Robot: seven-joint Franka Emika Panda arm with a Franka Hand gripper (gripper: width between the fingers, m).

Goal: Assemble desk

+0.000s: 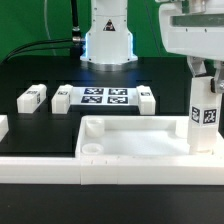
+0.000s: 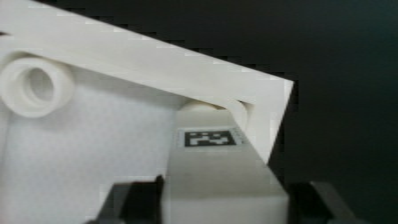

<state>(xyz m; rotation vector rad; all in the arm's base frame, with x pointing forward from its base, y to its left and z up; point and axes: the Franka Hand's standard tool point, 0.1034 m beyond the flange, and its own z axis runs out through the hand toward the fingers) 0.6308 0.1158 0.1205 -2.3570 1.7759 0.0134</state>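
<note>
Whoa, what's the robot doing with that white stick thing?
The robot arm is building a little desk. Its end effector is clamped on one white leg and holds it upright at a corner of the tray-like desk top. You can't see whether the leg is in its socket yet. Other legs lie loose on the table beside the marker board.

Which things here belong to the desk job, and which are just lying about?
Job: top; leg, held upright at the top's corner by the gripper; three loose legs.
Lying about: marker board; border wall.
</note>
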